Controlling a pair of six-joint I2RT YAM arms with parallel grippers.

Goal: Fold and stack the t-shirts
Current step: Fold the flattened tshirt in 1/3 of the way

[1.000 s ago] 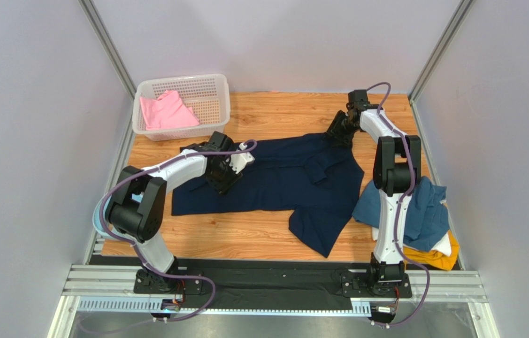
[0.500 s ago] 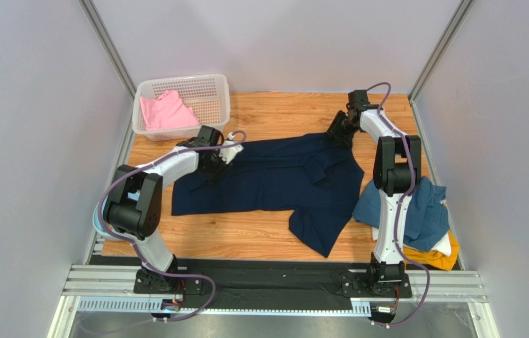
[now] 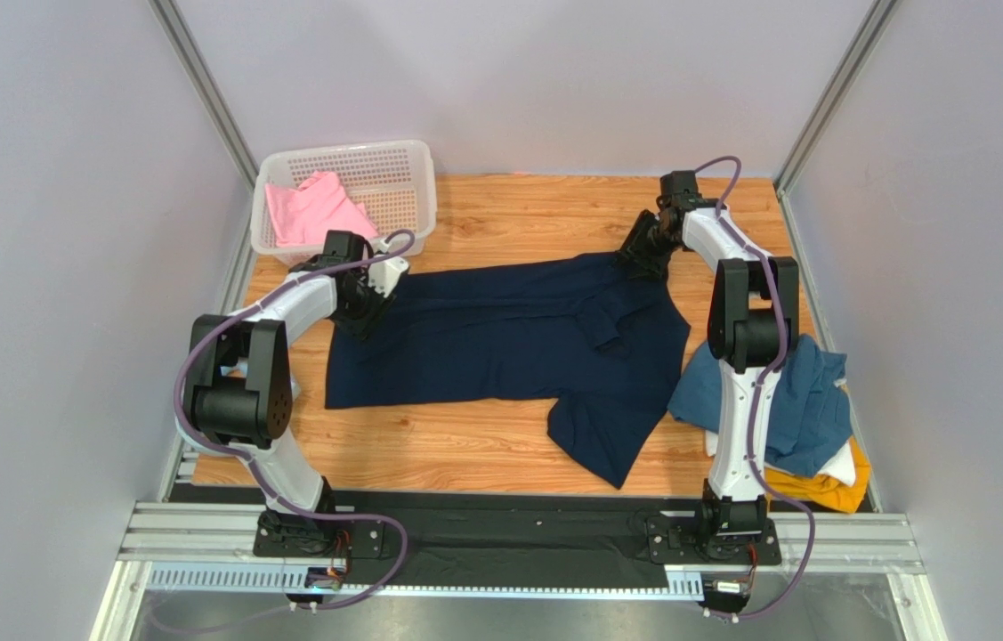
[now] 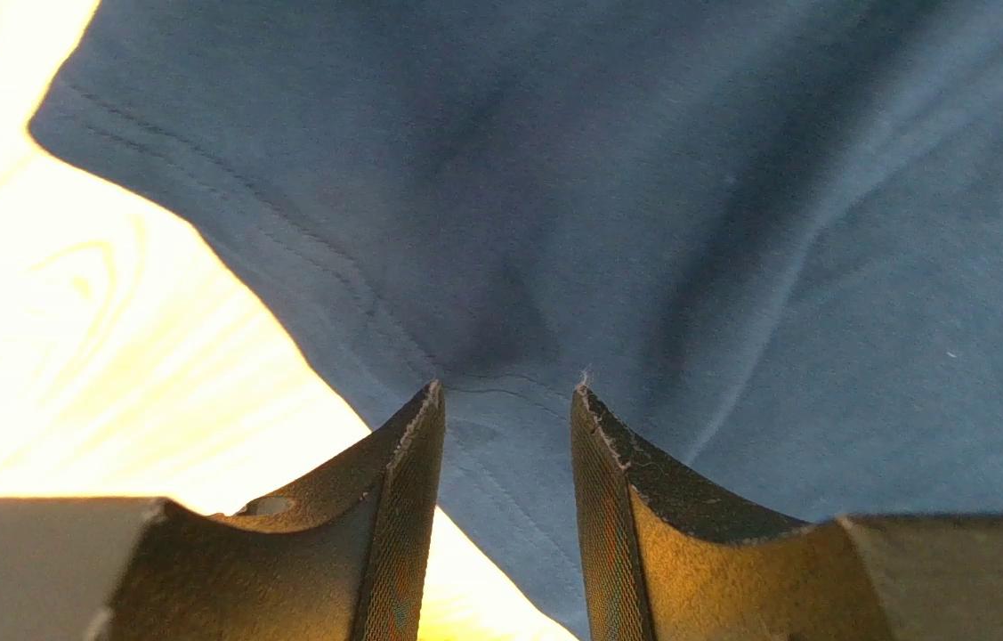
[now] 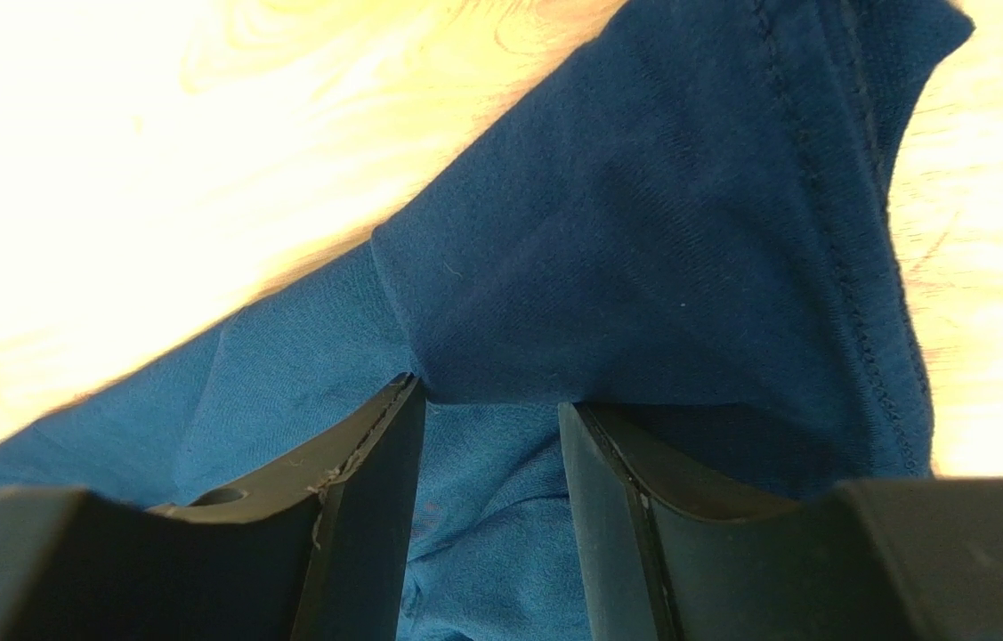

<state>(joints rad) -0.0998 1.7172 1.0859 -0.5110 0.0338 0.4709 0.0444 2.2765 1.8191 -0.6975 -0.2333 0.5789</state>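
Pale grey walls close in a wooden table. A navy tee lies spread across the middle of the table, rumpled, with one flap trailing toward the near edge.

The left claw sits at the tee's far left corner, just beside a white basket that stands in the table's far left corner. Its jaws are narrow and stand parted over the stitched hem, with no cloth held yet. The right claw is at the tee's far right end, near the table's far right corner. Its jaws are likewise narrow and stand parted over a fold of navy cloth beside a seamed edge.

A pink tee lies crumpled in the basket. At the right edge, toward the near corner, a teal tee lies loose on top of a white tee and a mustard tee.

The step in hand looks like stretching the navy tee flat before its first fold, with each claw placed at one end. The next move likely calls for the left claw to open wider while the right claw stays still.

No brand, label or writing can be read anywhere.
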